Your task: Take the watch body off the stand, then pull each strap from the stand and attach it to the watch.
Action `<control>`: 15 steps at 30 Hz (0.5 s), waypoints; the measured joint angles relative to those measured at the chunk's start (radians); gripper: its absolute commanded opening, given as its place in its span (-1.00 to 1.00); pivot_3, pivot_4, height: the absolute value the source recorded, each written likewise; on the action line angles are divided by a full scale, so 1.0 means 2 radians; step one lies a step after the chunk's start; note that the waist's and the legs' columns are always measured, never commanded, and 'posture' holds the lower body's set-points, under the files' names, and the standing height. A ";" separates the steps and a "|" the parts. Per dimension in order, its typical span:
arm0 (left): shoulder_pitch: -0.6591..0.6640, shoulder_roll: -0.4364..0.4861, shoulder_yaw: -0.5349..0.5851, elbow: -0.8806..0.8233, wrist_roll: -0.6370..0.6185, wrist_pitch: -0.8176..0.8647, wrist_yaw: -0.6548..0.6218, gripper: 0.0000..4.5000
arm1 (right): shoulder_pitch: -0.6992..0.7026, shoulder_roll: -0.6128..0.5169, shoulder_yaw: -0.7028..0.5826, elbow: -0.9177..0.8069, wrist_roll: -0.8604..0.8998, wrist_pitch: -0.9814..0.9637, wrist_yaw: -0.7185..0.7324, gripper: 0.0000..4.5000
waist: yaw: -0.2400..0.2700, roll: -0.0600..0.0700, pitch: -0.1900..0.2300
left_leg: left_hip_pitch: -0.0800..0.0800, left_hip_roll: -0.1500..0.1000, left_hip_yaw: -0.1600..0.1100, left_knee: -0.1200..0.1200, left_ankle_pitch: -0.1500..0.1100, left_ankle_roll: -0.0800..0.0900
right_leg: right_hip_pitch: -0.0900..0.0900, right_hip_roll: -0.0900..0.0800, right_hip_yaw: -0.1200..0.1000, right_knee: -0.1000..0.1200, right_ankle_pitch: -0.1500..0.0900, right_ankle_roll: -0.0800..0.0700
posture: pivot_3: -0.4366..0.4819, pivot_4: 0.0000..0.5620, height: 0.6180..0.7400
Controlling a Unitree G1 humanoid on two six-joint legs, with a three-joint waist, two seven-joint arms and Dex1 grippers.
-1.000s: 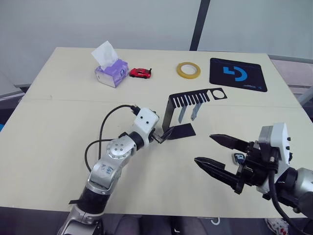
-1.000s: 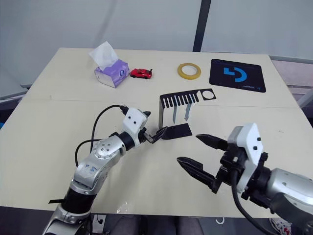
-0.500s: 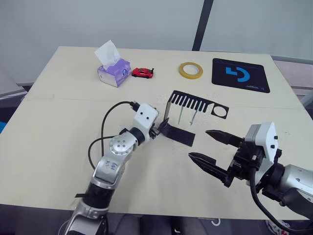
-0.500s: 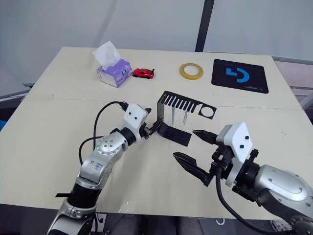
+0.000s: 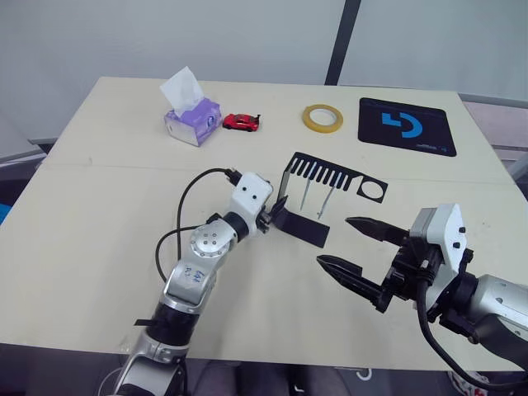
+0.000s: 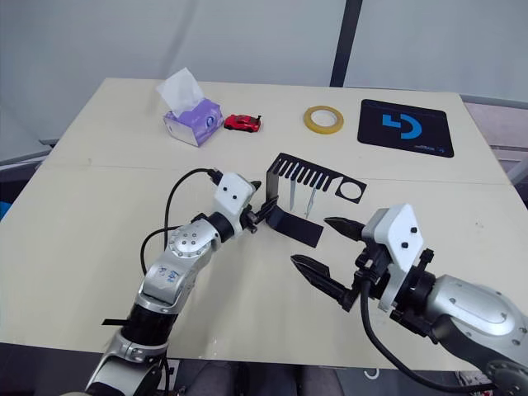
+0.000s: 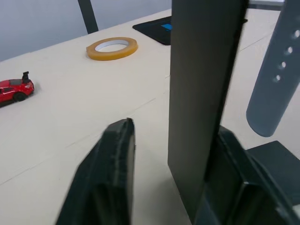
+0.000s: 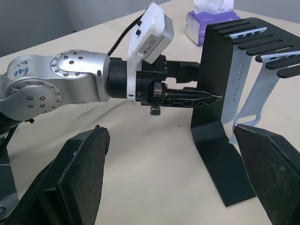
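Along the far side of the beige counter (image 5: 99, 190), a purple tissue box (image 5: 190, 120) sits left of a small red toy car (image 5: 241, 123), with a yellow tape roll (image 5: 322, 118) and a black mat with blue logo (image 5: 405, 126) to the car's right.

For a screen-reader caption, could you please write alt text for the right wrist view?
The left gripper straddles the upright of the black stand, one finger on each side. Two pale grey-blue straps hang from its comb-slotted top arm. The right gripper is open in the foreground, facing the stand; a purple tissue box sits behind.

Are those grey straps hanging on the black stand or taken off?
Hanging on: both straps dangle from slots in the stand.
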 measured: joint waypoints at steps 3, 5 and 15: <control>0.000 -0.010 0.000 0.000 -0.001 0.000 -0.001 -0.98 | -0.002 0.003 0.002 0.000 -0.001 0.002 -0.001 1.00 | 0.000 0.000 0.000 | 0.000 0.000 0.000 0.000 0.000 0.000 | 0.000 0.000 0.000 0.000 0.000 0.000 | -0.05 -0.47 0.97; -0.002 -0.014 0.000 0.002 -0.001 0.000 0.002 -0.98 | -0.003 0.004 0.004 0.000 -0.004 0.002 -0.002 1.00 | 0.000 0.000 0.000 | 0.000 0.000 0.000 0.000 0.000 0.000 | 0.000 0.000 0.000 0.000 0.000 0.000 | -0.05 -0.47 0.97; -0.007 -0.063 0.024 0.032 0.023 -0.014 0.077 -0.98 | -0.095 0.066 0.096 0.000 -0.058 0.049 -0.135 1.00 | -0.001 0.000 0.000 | -0.001 0.000 0.000 0.000 0.000 0.000 | -0.001 0.000 0.000 0.000 0.000 0.000 | -0.05 -0.47 0.97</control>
